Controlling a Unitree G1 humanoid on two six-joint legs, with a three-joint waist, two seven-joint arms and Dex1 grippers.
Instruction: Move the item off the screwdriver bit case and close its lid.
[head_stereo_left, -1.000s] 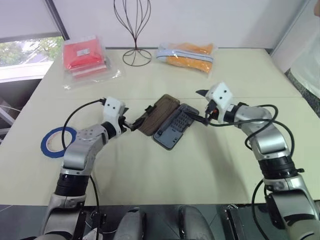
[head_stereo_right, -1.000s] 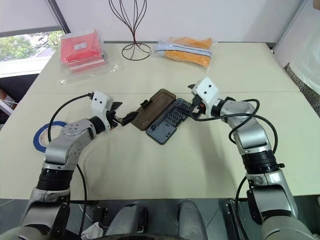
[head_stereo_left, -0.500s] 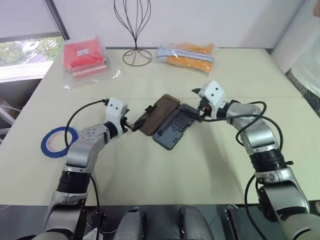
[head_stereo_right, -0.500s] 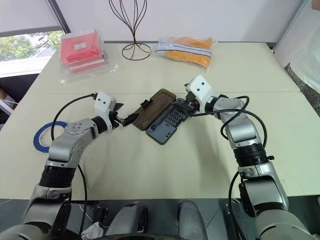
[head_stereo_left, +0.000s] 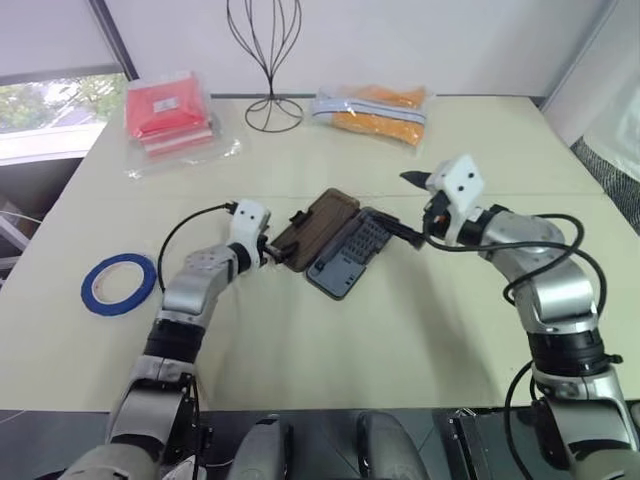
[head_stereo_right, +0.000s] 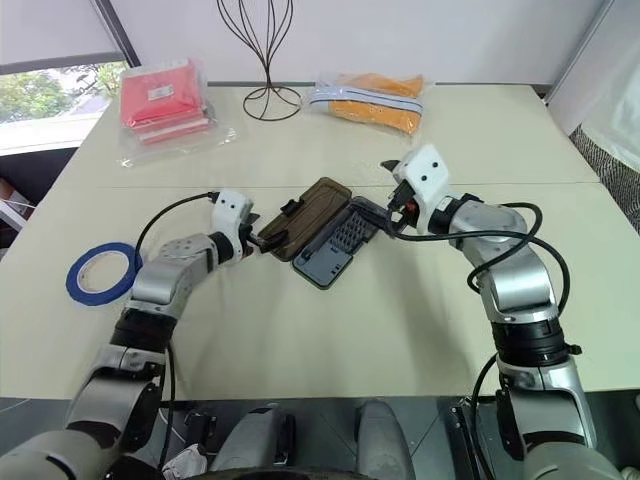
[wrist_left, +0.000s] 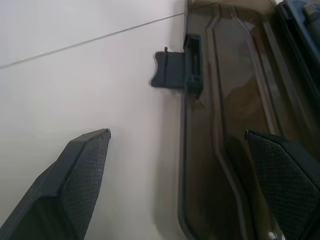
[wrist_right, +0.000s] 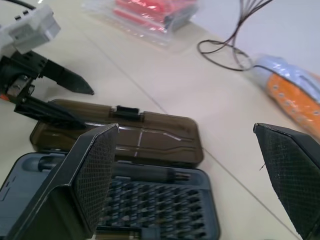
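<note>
On the pale table (head_stereo_left: 400, 330) the screwdriver bit case (head_stereo_left: 347, 258) lies wide open, with its dark tray full of little bits and its smoky brown lid (head_stereo_left: 315, 228) folded flat beside it. The blue tape ring (head_stereo_left: 119, 283) is already off the case. It sits alone near the table's left edge, well apart from everything else. So I think the first job is done, and the job in hand is closing the lid.

The left gripper (head_stereo_left: 277, 252) is down low at the outer edge of the lid, close to the small black latch (wrist_left: 176, 73). Its two black fingers stand wide apart and hold nothing. In the left wrist view one finger (wrist_left: 75, 175) is over bare table and the other is over the brown lid, so the lid's edge lies between them. I cannot tell if a finger is touching it.

The right gripper (head_stereo_right: 385, 210) hangs high above the table, off to the right of the tray. Its fingers are spread wide too, and empty.

Next, I think the left fingers need to catch the lid's edge and swing it up and over onto the tray. The right one may need to steady the tray so it does not slide.
</note>
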